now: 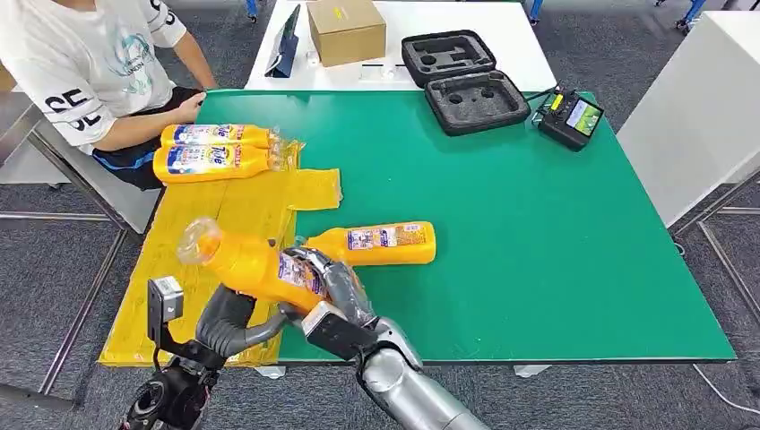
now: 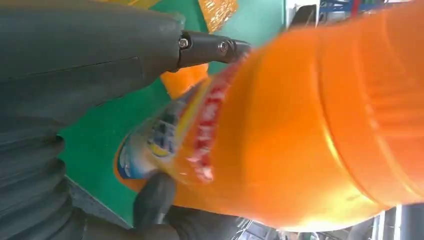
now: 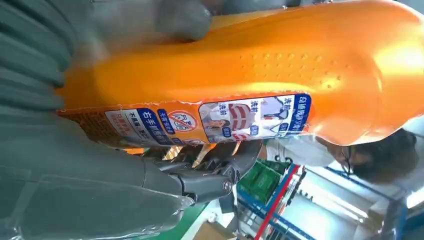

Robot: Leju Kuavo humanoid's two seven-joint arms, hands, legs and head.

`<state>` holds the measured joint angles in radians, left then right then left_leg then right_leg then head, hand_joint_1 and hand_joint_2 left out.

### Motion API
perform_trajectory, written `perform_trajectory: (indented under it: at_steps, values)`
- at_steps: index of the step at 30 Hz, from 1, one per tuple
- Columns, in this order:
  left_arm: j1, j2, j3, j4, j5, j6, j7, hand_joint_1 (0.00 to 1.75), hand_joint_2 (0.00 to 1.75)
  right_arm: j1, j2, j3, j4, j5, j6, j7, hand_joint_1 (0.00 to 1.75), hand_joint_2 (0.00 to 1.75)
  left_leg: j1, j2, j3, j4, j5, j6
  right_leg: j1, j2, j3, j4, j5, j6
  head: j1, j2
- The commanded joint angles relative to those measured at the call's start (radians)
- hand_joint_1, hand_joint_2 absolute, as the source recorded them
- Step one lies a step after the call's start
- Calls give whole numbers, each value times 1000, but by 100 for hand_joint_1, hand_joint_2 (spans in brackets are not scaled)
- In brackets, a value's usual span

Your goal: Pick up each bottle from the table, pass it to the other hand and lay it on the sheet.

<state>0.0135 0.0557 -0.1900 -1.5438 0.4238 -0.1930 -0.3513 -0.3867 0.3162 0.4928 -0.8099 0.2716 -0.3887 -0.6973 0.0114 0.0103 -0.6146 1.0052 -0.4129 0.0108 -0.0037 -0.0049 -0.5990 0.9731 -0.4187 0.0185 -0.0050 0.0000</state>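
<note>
1. My right hand (image 1: 332,285) wraps its fingers round the labelled body of the held bottle (image 1: 255,266), an orange bottle raised above the near-left edge of the table (image 1: 538,233). In the right wrist view my fingers (image 3: 210,170) press against the printed label and my thumb lies across the opposite side, so this hand is clamped on the held bottle.
2. My left hand (image 1: 235,318) rises from below, beside my right hand, under the same bottle. In the left wrist view a dark fingertip (image 2: 155,200) touches the underside of the held bottle (image 2: 300,125), and a second finger lies along its other side. I cannot tell whether this hand truly grips the bottle or merely rests against it.
3. The held bottle is tilted, its clear cap end pointing left over the yellow sheet (image 1: 233,215), its base toward my right hand.
4. Just beyond my right hand, a third bottle (image 1: 385,244) lies flat on the green table surface, just right of the sheet.
5. Farther off, two laid bottles (image 1: 215,149) lie side by side on the far end of the sheet.
6. A seated person (image 1: 90,72) is at the far-left corner, one hand near the table edge.
7. At the far side are an open black foam case (image 1: 462,81), a cardboard box (image 1: 346,30) and a handheld controller (image 1: 571,118).
</note>
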Motion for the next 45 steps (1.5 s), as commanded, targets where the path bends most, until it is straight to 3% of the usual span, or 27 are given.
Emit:
perform_trajectory:
  at_steps: [1,31,40,41,42,43,45]
  values:
    - [-29,1,-41,73,55,-28,24,0,175,-59,5,48,144,5,-13,-1,175,175,0,-1,3,-1,0,0,0,-1,3,-1,-1,0,0,0]
    - [-72,-38,10,86,168,23,5,0,175,-38,28,121,201,57,19,-1,175,175,0,-2,2,-1,0,0,0,-2,3,-1,-1,0,0,0]
    - [-129,18,-48,134,152,112,24,0,175,-37,33,242,223,-37,-5,0,175,175,0,-3,3,-1,0,0,0,-2,3,-1,-1,0,0,0]
    - [-130,22,-51,131,157,120,20,17,175,-43,33,256,230,-54,-14,-1,175,175,0,-4,5,-1,-1,-1,0,-3,5,-1,-2,-1,0,0]
    - [-130,25,-54,127,157,127,19,141,175,-47,33,263,236,-63,-19,-1,175,175,0,-3,4,-1,0,0,0,-2,4,-1,-1,-1,0,0]
    - [-131,26,-55,124,159,130,19,171,175,-50,33,264,240,-66,-20,-1,175,175,0,-3,5,-1,-1,0,0,-2,5,-1,-2,-1,0,0]
    - [-132,24,-52,121,161,148,15,175,175,-56,33,270,246,-63,-30,-1,175,175,0,-2,3,-1,0,0,0,-2,3,-1,-1,0,0,0]
